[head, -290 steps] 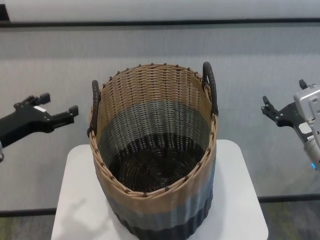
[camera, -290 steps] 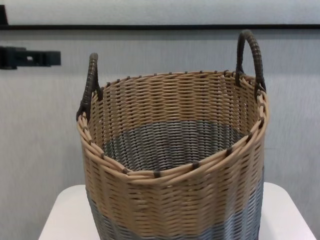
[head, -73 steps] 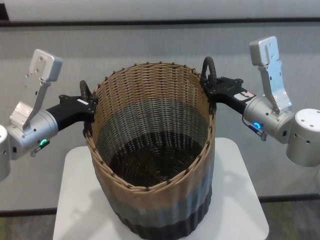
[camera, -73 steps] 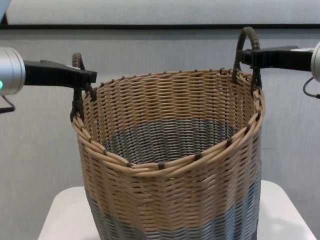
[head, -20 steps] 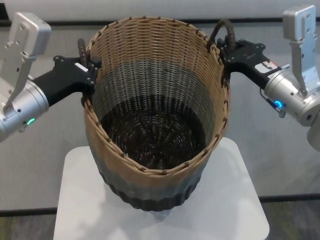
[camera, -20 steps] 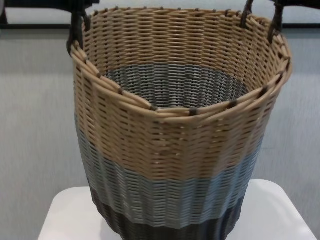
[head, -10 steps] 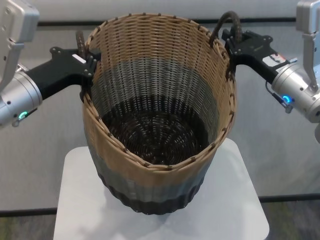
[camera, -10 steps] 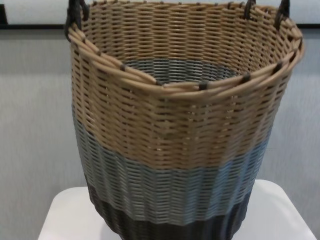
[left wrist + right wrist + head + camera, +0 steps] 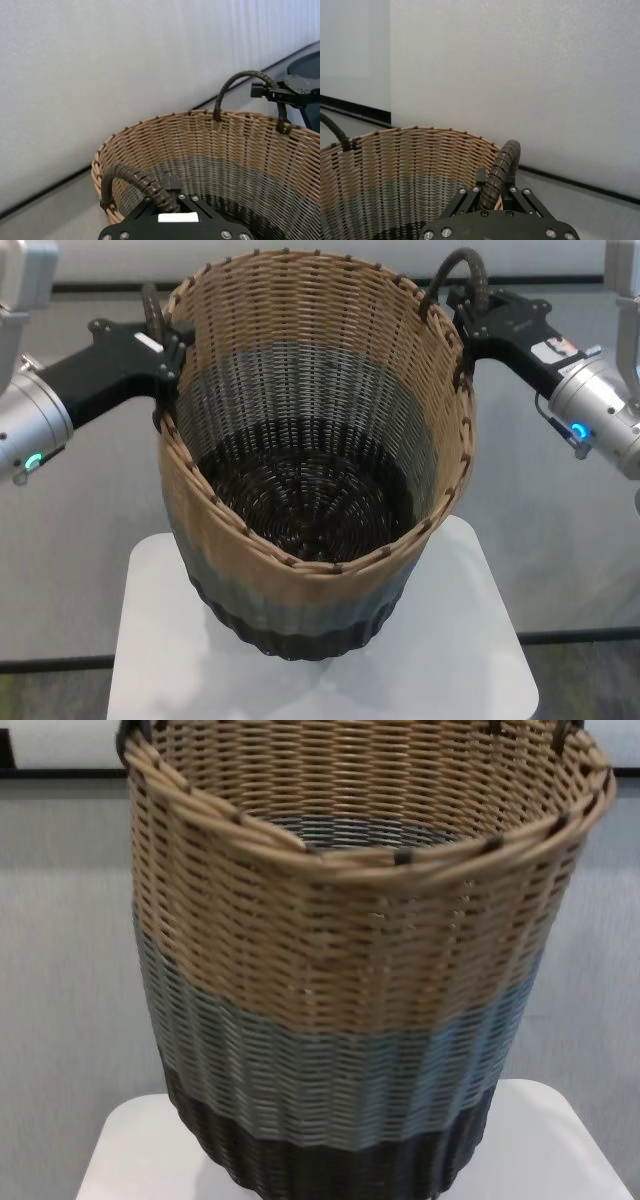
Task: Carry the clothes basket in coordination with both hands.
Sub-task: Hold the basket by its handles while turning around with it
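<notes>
The clothes basket point(image 9: 310, 490), woven in tan, grey and dark brown bands, hangs above the white table point(image 9: 150, 660) between both hands. My left gripper point(image 9: 160, 340) is shut on the left loop handle point(image 9: 152, 308), seen close in the left wrist view as a wrapped brown handle point(image 9: 137, 181) between the black fingers. My right gripper point(image 9: 470, 325) is shut on the right handle point(image 9: 462, 275), which rises between its fingers in the right wrist view point(image 9: 502, 170). In the chest view the basket point(image 9: 350, 970) fills the picture and the grippers are out of frame.
The small white table point(image 9: 130, 1160) with rounded corners lies below the basket. A pale wall with a dark horizontal strip point(image 9: 560, 282) runs behind. Open floor lies on both sides of the table.
Both arms have raised the basket further; its rim has climbed in the head and chest views, and more of its dark bottom band shows above the table.
</notes>
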Robot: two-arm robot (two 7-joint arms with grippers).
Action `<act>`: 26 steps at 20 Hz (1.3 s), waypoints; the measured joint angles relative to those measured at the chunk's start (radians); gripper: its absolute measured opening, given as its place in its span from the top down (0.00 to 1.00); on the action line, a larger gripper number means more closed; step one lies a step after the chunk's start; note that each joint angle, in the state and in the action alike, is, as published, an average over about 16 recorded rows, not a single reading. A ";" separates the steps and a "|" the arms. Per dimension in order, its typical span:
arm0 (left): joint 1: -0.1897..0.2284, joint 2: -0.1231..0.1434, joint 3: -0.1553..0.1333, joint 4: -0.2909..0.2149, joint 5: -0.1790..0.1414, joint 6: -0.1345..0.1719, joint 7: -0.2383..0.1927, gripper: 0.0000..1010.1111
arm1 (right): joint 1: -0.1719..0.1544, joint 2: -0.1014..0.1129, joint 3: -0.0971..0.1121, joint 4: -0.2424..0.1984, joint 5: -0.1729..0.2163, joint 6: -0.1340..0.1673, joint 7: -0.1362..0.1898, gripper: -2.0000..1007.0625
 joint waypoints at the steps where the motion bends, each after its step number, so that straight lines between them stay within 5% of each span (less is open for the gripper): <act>1: 0.000 0.001 -0.001 -0.002 -0.002 0.001 0.001 1.00 | 0.000 0.001 0.000 -0.002 0.002 0.000 -0.001 0.83; 26: 0.000 0.010 0.012 -0.012 -0.016 0.025 0.015 1.00 | -0.003 0.010 -0.008 -0.011 0.018 -0.004 -0.002 0.83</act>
